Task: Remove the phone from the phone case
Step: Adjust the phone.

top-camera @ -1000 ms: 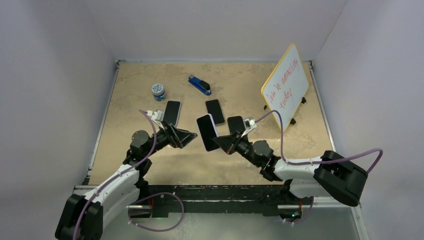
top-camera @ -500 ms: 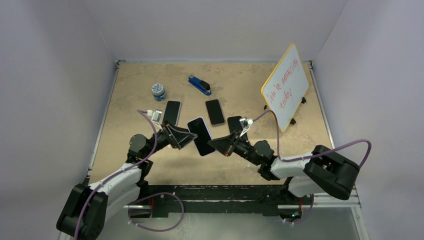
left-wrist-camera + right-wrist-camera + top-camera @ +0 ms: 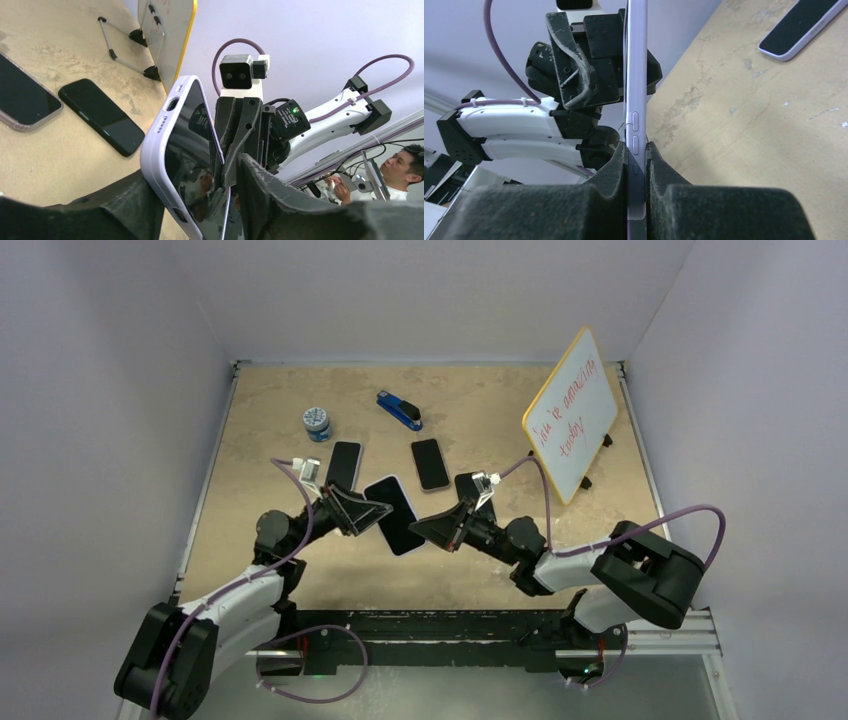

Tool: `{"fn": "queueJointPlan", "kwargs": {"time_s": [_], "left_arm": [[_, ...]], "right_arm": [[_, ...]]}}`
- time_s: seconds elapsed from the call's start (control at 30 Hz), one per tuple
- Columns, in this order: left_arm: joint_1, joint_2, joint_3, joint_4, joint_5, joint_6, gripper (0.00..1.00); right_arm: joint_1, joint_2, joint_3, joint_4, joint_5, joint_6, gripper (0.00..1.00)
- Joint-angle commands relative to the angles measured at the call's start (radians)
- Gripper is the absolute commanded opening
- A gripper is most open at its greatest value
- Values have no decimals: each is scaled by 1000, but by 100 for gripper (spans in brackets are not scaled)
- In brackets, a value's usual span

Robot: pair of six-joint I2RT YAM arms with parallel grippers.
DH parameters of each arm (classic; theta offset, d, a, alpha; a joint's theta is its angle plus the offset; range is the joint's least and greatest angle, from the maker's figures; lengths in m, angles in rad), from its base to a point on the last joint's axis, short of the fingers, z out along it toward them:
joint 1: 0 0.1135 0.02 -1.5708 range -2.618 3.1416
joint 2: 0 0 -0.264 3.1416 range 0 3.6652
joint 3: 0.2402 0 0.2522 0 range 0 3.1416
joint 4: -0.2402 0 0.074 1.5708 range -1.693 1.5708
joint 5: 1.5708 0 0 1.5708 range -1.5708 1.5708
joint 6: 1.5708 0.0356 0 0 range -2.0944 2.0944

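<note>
The right gripper is clamped tight, its two foam pads pressed flat on either face of the phone near one end, on the edge that carries the side buttons. The phone is held off the table, tilted, near the middle between the two arms, and it sits fully inside its pale lilac phone case, with the dark screen showing reflections. The left gripper comes in from the left with its jaws part-way open and the cased phone between them: one finger lies against or just beside the back of the case, the other stands in front of the screen. I cannot tell whether either finger presses on it. On the table beyond lie three more phones: one far left, one in the centre, and a darker one just beside the right wrist. A blue stapler and a small blue-lidded jar sit farther back, and a yellow-rimmed whiteboard stands at the far right.
</note>
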Motion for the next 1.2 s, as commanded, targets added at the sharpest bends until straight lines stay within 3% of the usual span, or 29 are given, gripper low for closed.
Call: {"fn": "queueJointPlan", "kwargs": {"time_s": [0.0,0.13,0.3,0.43,0.57,0.7,0.87,1.17], "left_arm": [[1,-4,-6,145,36,-46,46],[1,-6,-5,159,35,-66,31],[1,-15,-12,163,2,-108,0],[1,-37,-26,158,-64,-151,0],[1,-66,-40,130,-173,-202,0],[1,-93,-35,78,-284,-248,0],[1,-87,-24,73,-386,-306,0],[-2,-38,21,118,-427,-375,0]], "right_arm": [[-11,-17,58,193,-32,15,0],[-12,-15,88,147,-50,-5,0],[-15,-8,105,126,-52,-26,5],[-15,-5,105,119,-53,-45,21],[-15,-9,80,120,-40,-59,45],[-15,-10,53,140,-7,-68,57],[-3,25,43,174,-15,-55,63],[43,133,102,258,-27,-51,64]]}}
